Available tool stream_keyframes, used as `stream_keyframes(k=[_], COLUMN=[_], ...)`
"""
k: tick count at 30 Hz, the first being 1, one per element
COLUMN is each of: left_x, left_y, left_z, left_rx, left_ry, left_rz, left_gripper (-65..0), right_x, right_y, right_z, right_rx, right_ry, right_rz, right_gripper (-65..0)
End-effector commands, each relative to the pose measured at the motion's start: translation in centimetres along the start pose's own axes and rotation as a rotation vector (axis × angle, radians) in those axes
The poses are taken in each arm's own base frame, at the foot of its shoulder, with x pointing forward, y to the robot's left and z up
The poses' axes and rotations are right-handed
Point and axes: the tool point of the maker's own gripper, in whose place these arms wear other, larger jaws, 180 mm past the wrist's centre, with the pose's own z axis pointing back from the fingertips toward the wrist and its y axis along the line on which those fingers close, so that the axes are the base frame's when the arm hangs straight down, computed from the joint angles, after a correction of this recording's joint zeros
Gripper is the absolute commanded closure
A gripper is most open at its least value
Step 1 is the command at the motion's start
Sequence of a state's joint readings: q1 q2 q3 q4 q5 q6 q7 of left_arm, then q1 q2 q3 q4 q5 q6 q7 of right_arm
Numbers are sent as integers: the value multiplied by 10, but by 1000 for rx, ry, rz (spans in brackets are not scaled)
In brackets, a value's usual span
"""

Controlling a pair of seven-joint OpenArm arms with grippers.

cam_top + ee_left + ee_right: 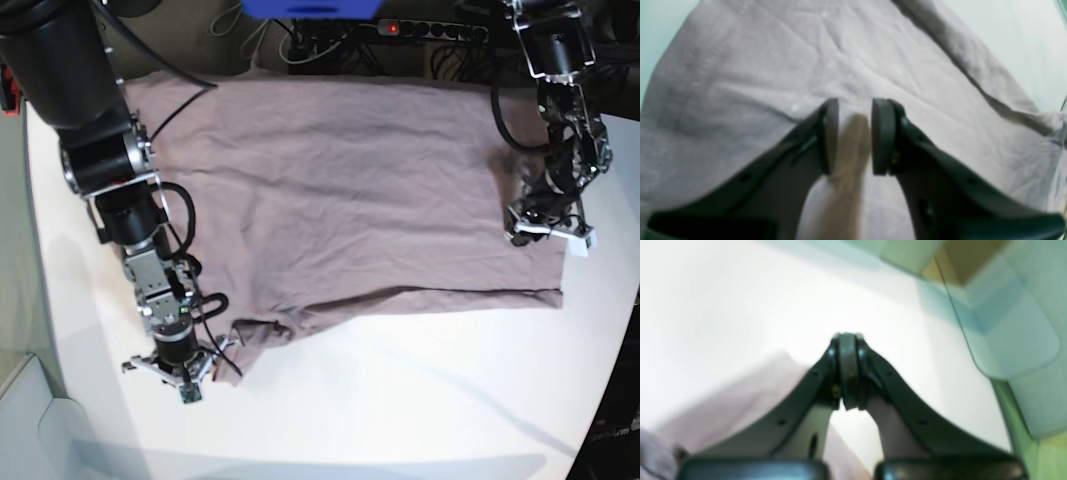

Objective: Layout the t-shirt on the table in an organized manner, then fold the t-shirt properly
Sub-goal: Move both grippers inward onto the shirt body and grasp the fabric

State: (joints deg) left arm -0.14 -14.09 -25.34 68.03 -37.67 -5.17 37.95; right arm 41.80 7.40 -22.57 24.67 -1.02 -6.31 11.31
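Nearest the base camera, bare white desk (400, 400) is seen, with the right tool (185, 375) at the lower left. Its jaws are pressed fully together in the right wrist view; a strip of mauve cloth appears to run up behind the pads, but the blur leaves it unclear whether fabric is actually pinched. In the base view this tool sits just beside the small sleeve flap at the near left corner of the t-shirt (340, 190).

Farther back, the t-shirt is spread wide across the desk, mostly flat with fine creases, its near hem running in a slightly wavy line. At its right edge the left tool (545, 228) hovers above the fabric. In the left wrist view the left tool's pads (882, 136) are held a little apart, with a raised ridge of cloth seen between them, but the shirt is judged not yet gripped.

The laying-out step is judged to be in hand and nearly finished; folding is not yet begun. The next move is judged to call for the near left corner and sleeve to be drawn outward and flattened, with the right edge kept taut, before any fold is made.

No brand, label or legible writing is visible in these views.
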Motion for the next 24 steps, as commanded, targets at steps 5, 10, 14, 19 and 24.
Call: stream_keyframes(k=[5,10,14,19,24], left_x=[-12,30,58,79,64], left_y=[10,-29,-63,-115,-150], left_z=[12,29,47,44,-3], left_rx=[83,5,-62,-140,-72], left_ry=[82,-47,-146,-195,-104], left_rz=[-49,-116,-166,-246,-527], left_gripper=[-188,-188,-188,-186,-154], right_x=[15,-1,2,10,24], right_y=[28,22,30,34,52], right_z=[3,23,33,59,98], right_rx=[128,111,126,140,177], right_ry=[-58,-68,-40,-45,-52], right_rz=[-37,-71,-74,-64,-80], right_gripper=[0,0,0,0,0])
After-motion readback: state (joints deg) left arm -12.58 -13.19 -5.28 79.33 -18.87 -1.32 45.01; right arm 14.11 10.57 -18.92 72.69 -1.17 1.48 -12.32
